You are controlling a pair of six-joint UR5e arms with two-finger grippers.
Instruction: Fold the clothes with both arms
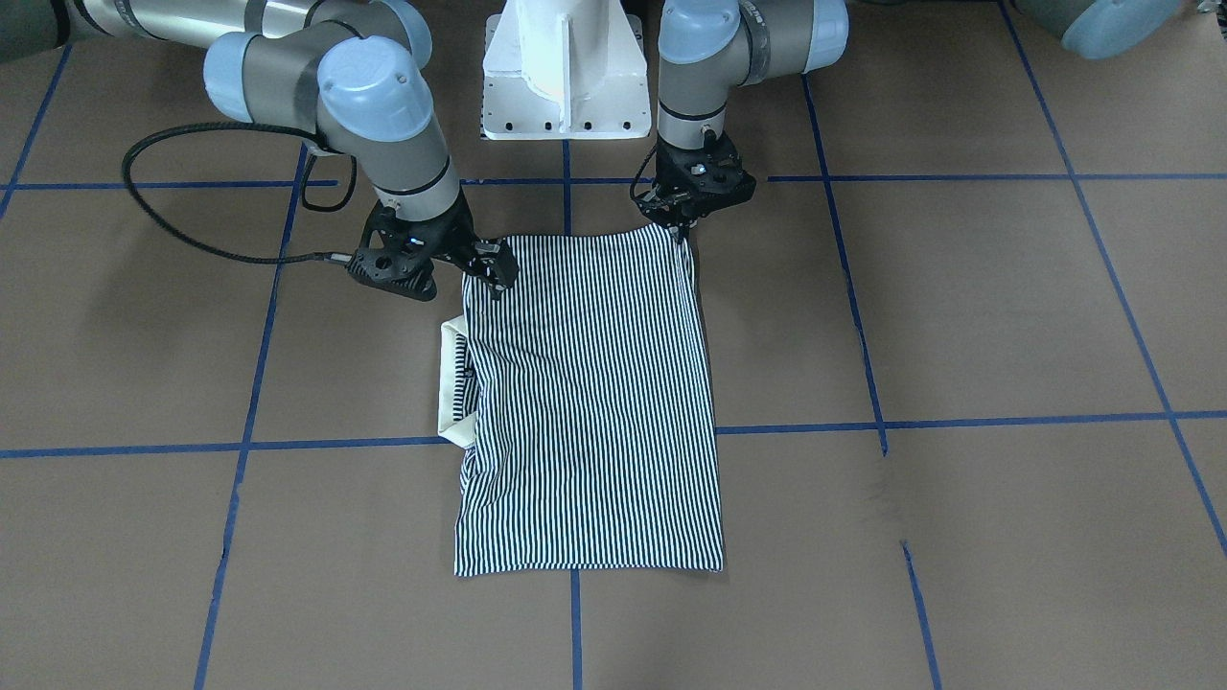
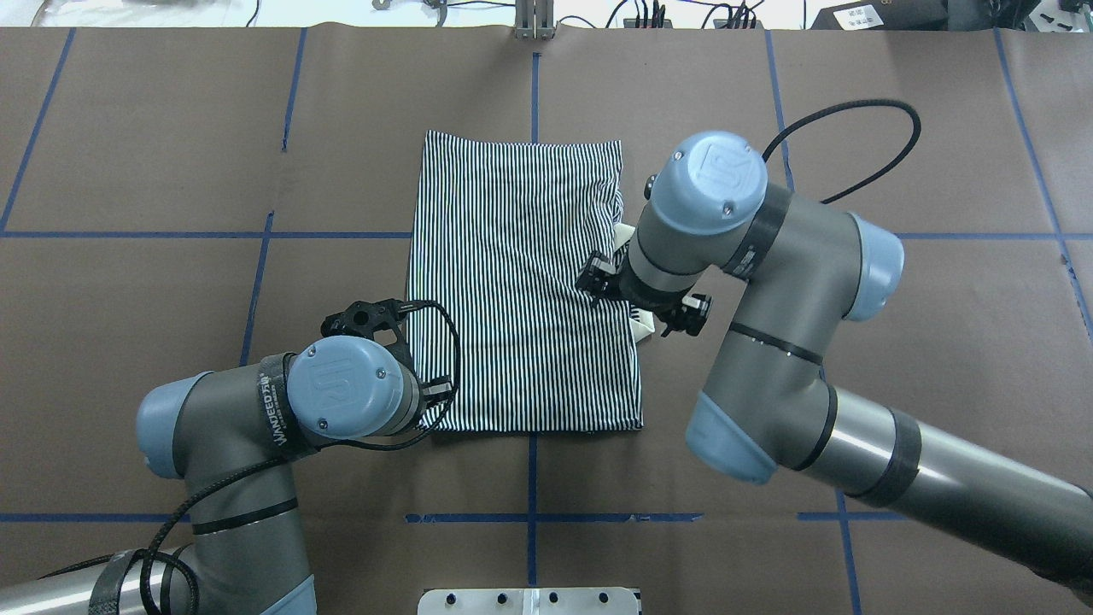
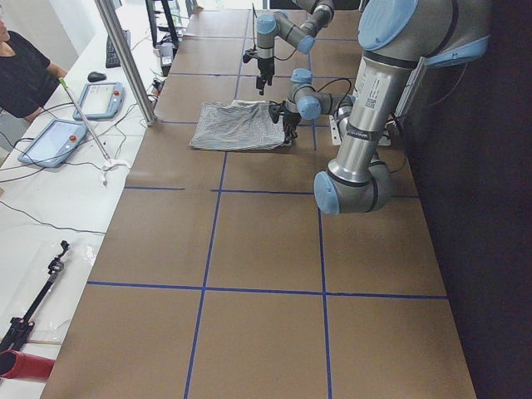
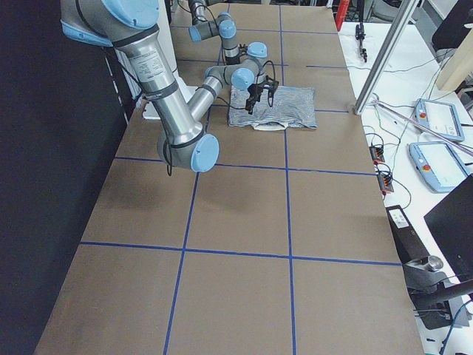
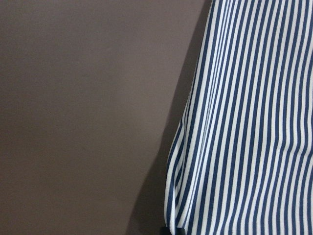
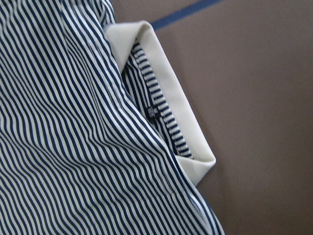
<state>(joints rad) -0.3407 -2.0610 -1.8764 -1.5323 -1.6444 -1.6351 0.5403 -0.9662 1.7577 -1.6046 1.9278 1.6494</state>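
Note:
The striped polo shirt point(image 1: 594, 402) lies folded into a long rectangle on the brown table, and also shows in the overhead view point(image 2: 521, 282). Its cream collar point(image 1: 451, 383) sticks out at one long edge, close up in the right wrist view point(image 6: 176, 112). My left gripper point(image 1: 682, 233) is shut on the shirt's corner nearest the robot, with striped cloth rising toward the left wrist camera point(image 5: 254, 122). My right gripper point(image 1: 497, 280) is open above the shirt's edge at the other near corner, just beside the collar. In the overhead view the right gripper's fingers show beside the wrist.
The white pedestal base point(image 1: 566, 77) stands just behind the shirt. Blue tape lines point(image 1: 575, 623) cross the table. A black cable point(image 1: 173, 220) loops beside the right arm. Control tablets point(image 3: 100, 100) and an operator point(image 3: 21, 66) are at the far table edge.

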